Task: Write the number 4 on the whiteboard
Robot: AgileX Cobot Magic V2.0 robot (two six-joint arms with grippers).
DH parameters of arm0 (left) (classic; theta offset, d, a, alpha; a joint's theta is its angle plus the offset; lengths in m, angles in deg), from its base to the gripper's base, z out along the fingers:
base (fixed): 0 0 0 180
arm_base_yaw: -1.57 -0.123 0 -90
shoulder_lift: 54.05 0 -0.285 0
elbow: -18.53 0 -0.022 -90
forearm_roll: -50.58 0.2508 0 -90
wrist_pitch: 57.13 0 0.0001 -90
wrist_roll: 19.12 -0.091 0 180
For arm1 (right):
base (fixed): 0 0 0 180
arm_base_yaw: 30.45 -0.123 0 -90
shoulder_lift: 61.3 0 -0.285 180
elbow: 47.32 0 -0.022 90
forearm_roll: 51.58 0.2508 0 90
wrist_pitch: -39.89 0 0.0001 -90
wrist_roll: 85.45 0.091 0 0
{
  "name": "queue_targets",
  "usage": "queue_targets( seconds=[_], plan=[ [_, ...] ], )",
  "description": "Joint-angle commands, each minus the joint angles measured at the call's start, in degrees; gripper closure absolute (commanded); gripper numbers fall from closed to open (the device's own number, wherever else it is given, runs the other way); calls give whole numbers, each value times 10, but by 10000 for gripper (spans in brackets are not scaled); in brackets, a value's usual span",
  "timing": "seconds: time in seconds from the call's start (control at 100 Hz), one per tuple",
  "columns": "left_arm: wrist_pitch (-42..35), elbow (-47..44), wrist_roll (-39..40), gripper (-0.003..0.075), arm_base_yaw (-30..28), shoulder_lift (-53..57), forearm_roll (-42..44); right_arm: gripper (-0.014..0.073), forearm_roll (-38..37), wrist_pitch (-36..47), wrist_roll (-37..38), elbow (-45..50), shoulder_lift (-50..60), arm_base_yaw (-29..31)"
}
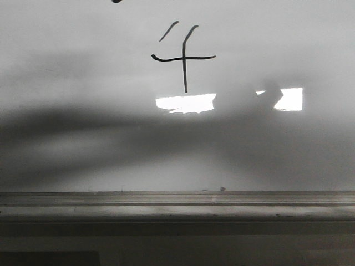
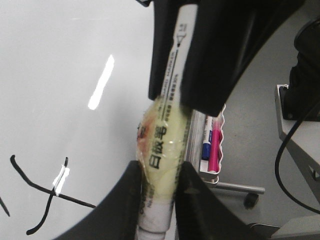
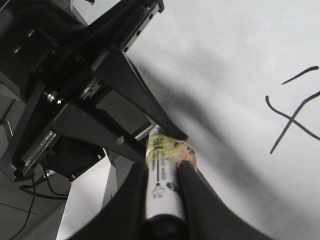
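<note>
The number 4 [image 1: 184, 57] stands in thin black strokes high on the whiteboard [image 1: 66, 83]. It also shows in the left wrist view [image 2: 50, 192] and the right wrist view [image 3: 292, 115]. One white marker with yellow-taped middle [image 2: 162, 160] is held by both grippers. My left gripper [image 2: 160, 167] is shut on its taped part. My right gripper [image 3: 161, 167] is shut on its white end [image 3: 160, 185]. Each gripper shows in the other's view: the right one [image 2: 200, 65], the left one [image 3: 125, 90]. Neither gripper shows in the front view. The marker is off the board.
A grey metal ledge [image 1: 177, 202] runs along the board's lower edge. Two bright glare patches [image 1: 186, 103] [image 1: 289, 98] lie under the 4. A white tray with a blue and a pink marker [image 2: 212, 145] hangs beside the board. A stand's wheel [image 2: 250, 200] is below it.
</note>
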Motion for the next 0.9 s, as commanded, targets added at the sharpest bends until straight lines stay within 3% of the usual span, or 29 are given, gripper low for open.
queue_targets(
  seconds=[0.0, 0.12, 0.22, 0.31, 0.44, 0.69, 0.78, 0.89],
  plan=[
    [-34, 17, 9, 739, 3, 8, -25, 625, 42, 1, -4, -19, 5, -1],
    [-34, 17, 10, 741, 3, 8, -25, 503, 42, 2, -4, -19, 5, -1],
    [-34, 17, 24, 741, 3, 8, -17, 318, 42, 19, 1, -19, 5, 2],
    [-49, 16, 87, 741, -1, 12, 22, 185, 42, 55, 13, -19, 7, 2],
    [-110, -15, 191, 741, -23, 49, 72, 167, 37, 101, 13, -19, 23, 2],
    [-296, -151, 330, 741, -40, 135, 45, 167, 31, 136, 16, -19, 33, 2],
    [-364, -181, 336, 741, -40, 133, -14, 167, 31, 137, 16, -19, 33, 2],
    [-387, -187, 336, 741, -40, 109, -35, 167, 31, 138, 16, -19, 33, 2]
  ],
)
